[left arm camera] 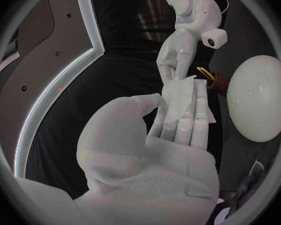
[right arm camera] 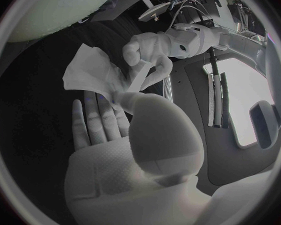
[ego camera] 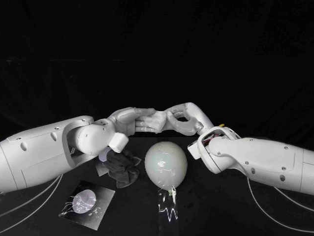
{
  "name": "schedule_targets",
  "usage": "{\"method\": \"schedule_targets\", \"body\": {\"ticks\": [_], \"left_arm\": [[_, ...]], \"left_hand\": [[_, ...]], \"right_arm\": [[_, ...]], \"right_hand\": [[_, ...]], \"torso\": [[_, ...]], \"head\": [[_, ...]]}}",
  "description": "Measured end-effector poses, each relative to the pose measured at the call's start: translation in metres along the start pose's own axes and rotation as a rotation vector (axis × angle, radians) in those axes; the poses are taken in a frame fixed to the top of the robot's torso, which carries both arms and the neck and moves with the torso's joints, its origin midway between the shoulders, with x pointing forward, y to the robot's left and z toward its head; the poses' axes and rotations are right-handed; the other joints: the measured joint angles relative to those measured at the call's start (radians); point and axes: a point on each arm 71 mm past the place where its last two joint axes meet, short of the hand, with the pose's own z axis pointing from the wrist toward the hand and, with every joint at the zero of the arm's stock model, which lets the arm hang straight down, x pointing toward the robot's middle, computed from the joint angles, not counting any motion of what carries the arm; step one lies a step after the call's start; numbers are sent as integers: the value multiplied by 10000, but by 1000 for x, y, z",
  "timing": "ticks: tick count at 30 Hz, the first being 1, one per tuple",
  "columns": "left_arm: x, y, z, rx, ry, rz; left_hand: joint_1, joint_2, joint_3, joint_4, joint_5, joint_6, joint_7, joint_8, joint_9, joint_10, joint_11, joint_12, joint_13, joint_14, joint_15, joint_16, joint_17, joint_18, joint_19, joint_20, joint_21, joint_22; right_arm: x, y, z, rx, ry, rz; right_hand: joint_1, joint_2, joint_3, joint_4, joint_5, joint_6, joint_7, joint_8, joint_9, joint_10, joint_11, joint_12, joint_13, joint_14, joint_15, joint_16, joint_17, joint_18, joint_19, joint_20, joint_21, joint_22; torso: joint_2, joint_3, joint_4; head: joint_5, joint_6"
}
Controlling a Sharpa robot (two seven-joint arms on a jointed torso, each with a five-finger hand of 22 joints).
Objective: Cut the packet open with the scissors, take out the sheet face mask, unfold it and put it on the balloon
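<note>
Head view: the left hand and the right hand are seen meeting above the far side of the black worktop, and what is held between them is hard to make out from here. In the wrist views the sheet face mask is shown there, still partly folded and raised off the worktop. It is pinched between the left hand's thumb and its straight, close-set fingers. One corner is nipped under the right hand's thumb, while that hand's other fingers are bent towards the thumb and slightly apart. The far edge of the mask is hidden behind the hands.

The pale balloon is set on the worktop just in front of the hands. A dark crumpled item, which cannot be identified, is seen to the balloon's left, partly covered by the left arm. The packet is left lying flat nearer the front left. A small yellow and brown object beside the balloon is too small to be named. Only darkness is seen behind the worktop.
</note>
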Motion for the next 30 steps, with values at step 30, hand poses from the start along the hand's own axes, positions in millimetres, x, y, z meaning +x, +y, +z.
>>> {"method": "schedule_targets", "body": {"ticks": [30], "left_arm": [[-9, 11, -9, -998, 332, 1105]], "left_hand": [[120, -803, -1865, 571, 0, -228, -50, -140, -198, -605, 248, 0, 12, -1349, 467, -1388, -678, -8, -375, 517, -1390, -1013]], "right_arm": [[-9, -1, -3, 195, -541, 487]], "right_hand": [[0, 0, 124, -69, 0, 32, -34, 35, 27, 35, -33, 0, -1, 69, -1, 0, 2, -16, 72, 0, 0, -4]], "torso": [[2, 1, -4]], "head": [[-27, 5]]}}
